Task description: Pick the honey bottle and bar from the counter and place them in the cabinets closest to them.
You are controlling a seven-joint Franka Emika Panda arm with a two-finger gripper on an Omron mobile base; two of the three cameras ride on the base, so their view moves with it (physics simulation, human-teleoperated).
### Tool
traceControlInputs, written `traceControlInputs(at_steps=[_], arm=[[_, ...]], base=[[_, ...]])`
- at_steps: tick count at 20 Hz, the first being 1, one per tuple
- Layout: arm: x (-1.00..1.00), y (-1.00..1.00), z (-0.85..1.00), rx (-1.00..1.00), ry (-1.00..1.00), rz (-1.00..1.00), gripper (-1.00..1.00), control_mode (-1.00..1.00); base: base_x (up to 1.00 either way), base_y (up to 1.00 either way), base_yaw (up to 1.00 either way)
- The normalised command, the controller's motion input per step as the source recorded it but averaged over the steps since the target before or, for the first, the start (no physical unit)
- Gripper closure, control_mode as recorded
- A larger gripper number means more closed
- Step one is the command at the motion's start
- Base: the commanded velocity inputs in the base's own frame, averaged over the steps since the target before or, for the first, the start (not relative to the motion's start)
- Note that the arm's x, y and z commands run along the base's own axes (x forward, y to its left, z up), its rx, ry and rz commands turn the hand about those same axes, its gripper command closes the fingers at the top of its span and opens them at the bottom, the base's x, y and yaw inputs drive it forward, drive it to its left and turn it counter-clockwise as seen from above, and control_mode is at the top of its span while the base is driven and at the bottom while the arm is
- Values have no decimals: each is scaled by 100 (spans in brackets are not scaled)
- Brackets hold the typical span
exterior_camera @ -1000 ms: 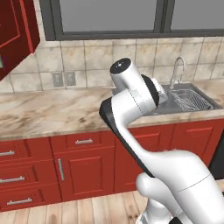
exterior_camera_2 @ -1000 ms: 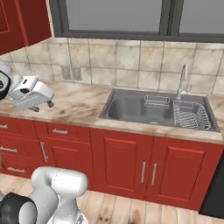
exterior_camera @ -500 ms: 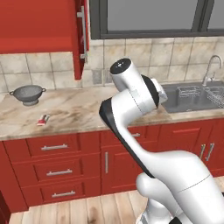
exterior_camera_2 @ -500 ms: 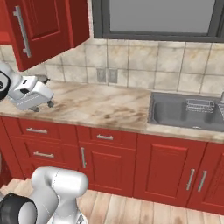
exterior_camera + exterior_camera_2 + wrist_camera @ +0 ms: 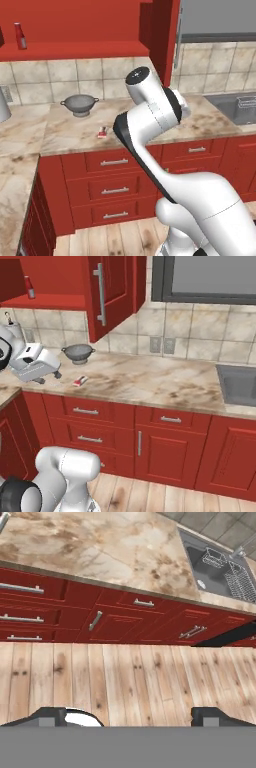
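Two dark fingers (image 5: 50,716) stand wide apart at the bottom of the hand view, with nothing between them; the gripper (image 5: 132,717) looks down over a pale wooden floor (image 5: 125,677) toward a run of low red drawers (image 5: 30,604) with silver handles. Beyond the drawers lies the beige, brown-veined tabletop (image 5: 100,547), and at its far end a steel sink (image 5: 215,567) holds a wire rack (image 5: 240,579). From the left base view the white arm (image 5: 155,112) rises from the lower right and bends in front of the tabletop (image 5: 60,132), its hand hidden behind its own upper joints. In the right base view the hand (image 5: 35,363) shows at the left edge, hanging above tabletop height over the floor, well apart from the task's things. On the tabletop the bar (image 5: 102,132), a tiny white and red packet, lies flat near the front edge, a little in front of and to the right of a grey colander (image 5: 80,105) that stands against the tiled wall (image 5: 100,77); the bar and colander are near each other but not touching. Above them the cabinets (image 5: 75,50) are open, showing a flat red inner shelf, and the door (image 5: 107,296) with its long silver handle stands swung outward. At the left end of that shelf stands a tall slim red bottle (image 5: 20,36). A pale rounded appliance (image 5: 3,107) sits at the far left of the tabletop, cut off by the picture's edge.
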Motion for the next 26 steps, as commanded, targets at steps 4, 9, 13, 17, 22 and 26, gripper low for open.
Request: traceControlInputs(at_steps=[4, 9, 13, 17, 22, 26], arm=[[0, 0, 0, 0, 0, 0, -100, 100], [0, 0, 0, 0, 0, 0, -100, 100], [0, 0, 0, 0, 0, 0, -100, 100], [0, 0, 0, 0, 0, 0, -100, 100], [0, 0, 0, 0, 0, 0, -100, 100], [0, 0, 0, 0, 0, 0, -100, 100]], base=[[0, 68, 0], [0, 29, 0], [0, 0, 0], [31, 1, 0], [48, 13, 0], [51, 15, -1]])
